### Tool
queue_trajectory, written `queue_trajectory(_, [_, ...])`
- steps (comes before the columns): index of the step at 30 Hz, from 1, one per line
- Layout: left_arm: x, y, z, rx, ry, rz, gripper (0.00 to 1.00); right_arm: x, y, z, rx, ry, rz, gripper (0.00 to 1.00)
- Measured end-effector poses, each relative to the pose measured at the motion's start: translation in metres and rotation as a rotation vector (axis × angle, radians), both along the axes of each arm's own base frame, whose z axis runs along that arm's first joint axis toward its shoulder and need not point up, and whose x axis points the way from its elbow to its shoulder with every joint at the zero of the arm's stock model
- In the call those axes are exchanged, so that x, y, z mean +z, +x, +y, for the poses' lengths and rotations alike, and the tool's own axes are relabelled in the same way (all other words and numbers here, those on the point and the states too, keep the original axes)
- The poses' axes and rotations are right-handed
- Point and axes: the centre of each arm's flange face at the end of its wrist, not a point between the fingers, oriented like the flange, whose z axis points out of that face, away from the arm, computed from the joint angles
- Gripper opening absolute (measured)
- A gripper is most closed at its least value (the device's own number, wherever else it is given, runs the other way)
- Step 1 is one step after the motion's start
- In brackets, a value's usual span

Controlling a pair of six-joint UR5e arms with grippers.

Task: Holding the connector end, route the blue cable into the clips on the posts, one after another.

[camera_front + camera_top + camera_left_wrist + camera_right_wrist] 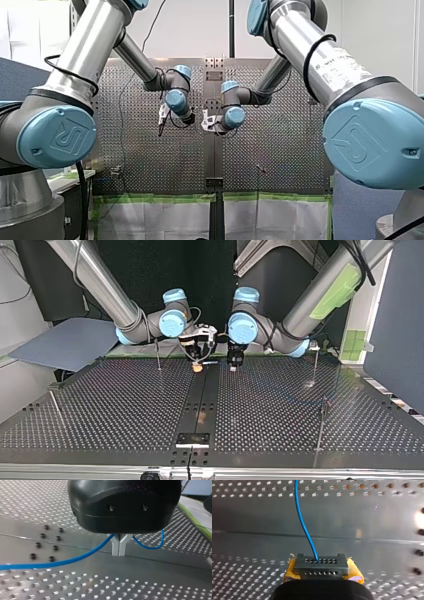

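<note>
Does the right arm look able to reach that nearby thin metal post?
Probably yes: nothing stands between my right gripper, holding the grey connector, and the thin metal post, unless my left gripper pinching the blue cable limits slack.

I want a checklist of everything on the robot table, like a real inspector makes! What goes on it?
Surface: perforated metal table.
Job's things: blue cable; grey connector at its end; thin posts standing apart; clips too small to tell.
Clutter: nothing seen.
Grippers: my right gripper, yellow pads, shut on the connector; my left gripper, metal fingers closed, blue cable passing at their base.
Cables: black cables looped along both arms.
Surroundings: grey board beside the table at the top view's left.
</note>
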Motion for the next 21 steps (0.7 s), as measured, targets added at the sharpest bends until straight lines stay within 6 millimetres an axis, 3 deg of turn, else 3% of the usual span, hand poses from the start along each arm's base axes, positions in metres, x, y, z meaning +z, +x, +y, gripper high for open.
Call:
queue_trajectory(5, [-0.026,-0.003,-0.006,-0.004,0.012,0.026,0.0,-0.025,-0.007,-0.003,-0.022,0.025,0.03,0.0])
queue_trajectory(12, [-0.076,-0.015,-0.005,-0.006,0.019,0.075,0.0,-0.041,-0.014,-0.01,-0.039,0.038,0.045,0.0])
queue_trajectory(21, [-0.086,-0.017,-0.017,-0.026,-0.003,0.028,0.0,-0.091,-0.023,-0.006,-0.048,0.085,0.088,0.0])
